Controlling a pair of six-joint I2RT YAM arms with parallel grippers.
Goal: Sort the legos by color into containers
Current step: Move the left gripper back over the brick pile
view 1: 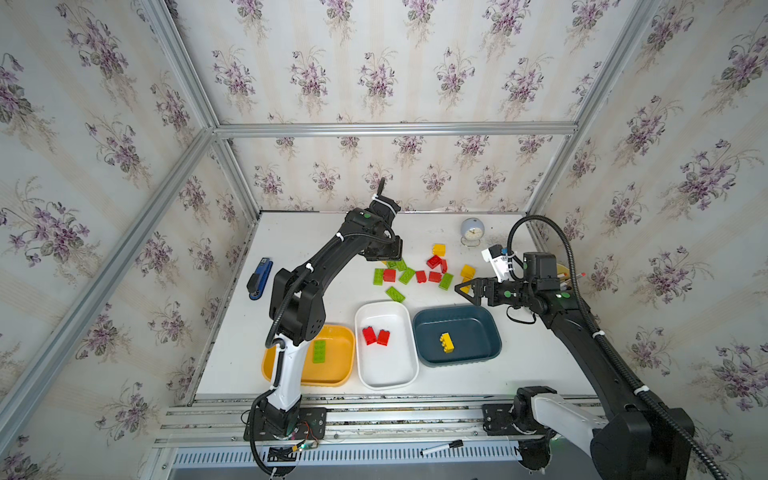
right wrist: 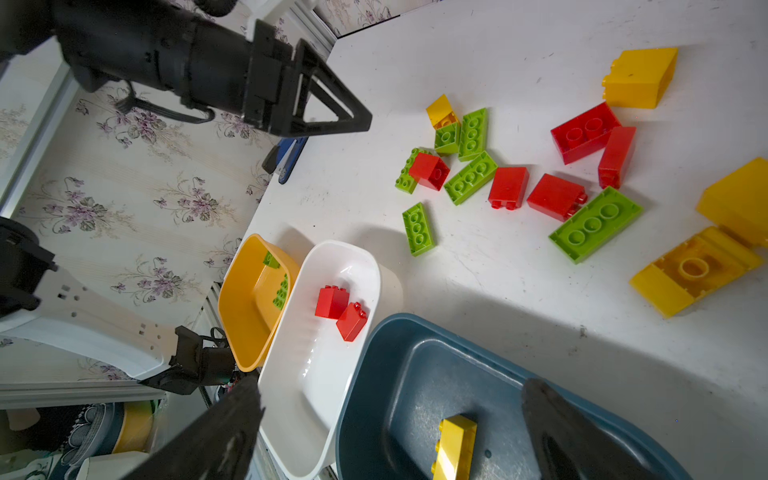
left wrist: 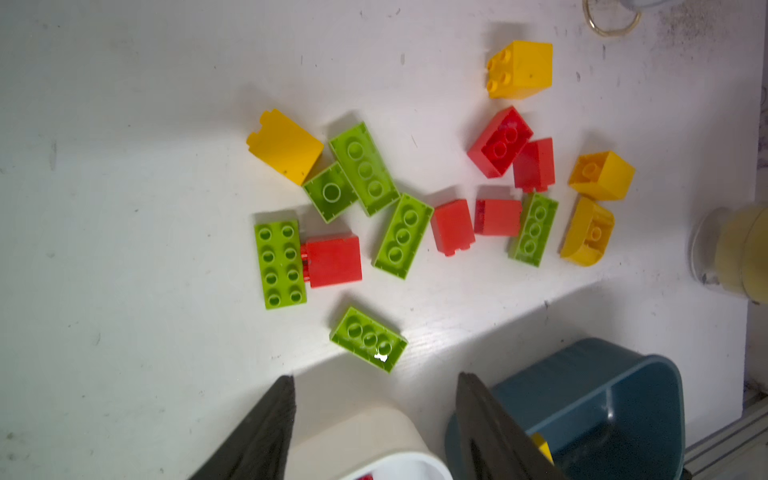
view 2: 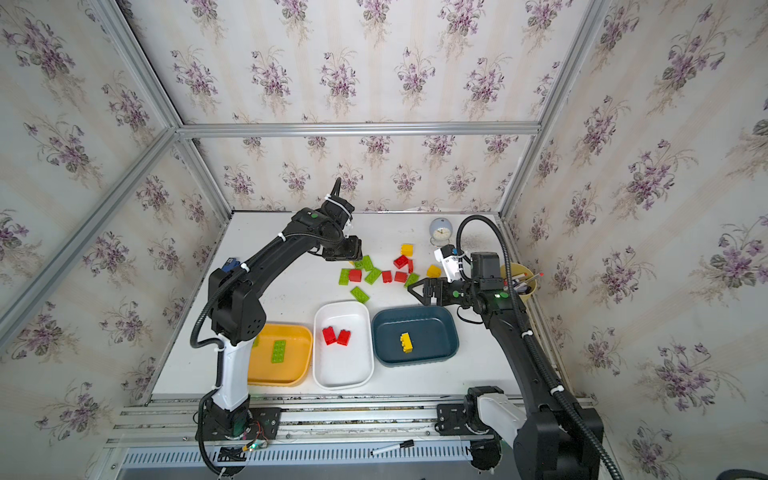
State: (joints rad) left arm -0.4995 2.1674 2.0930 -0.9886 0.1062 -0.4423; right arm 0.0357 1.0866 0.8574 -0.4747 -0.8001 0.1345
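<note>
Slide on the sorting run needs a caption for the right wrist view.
Open right gripper frames teal tray with one yellow brick; two red bricks in white tray; loose bricks beyond.

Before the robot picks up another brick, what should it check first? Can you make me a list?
1. Left gripper open and empty: ok.
2. Right gripper open and empty: ok.
3. Orange-yellow tray shows only green bricks, white tray only red bricks, teal tray only a yellow brick: ok.
4. Lone green brick lies apart from the other loose bricks, free to grab: ok.
5. Table cleared of bricks: not ok, many lie there.
</note>
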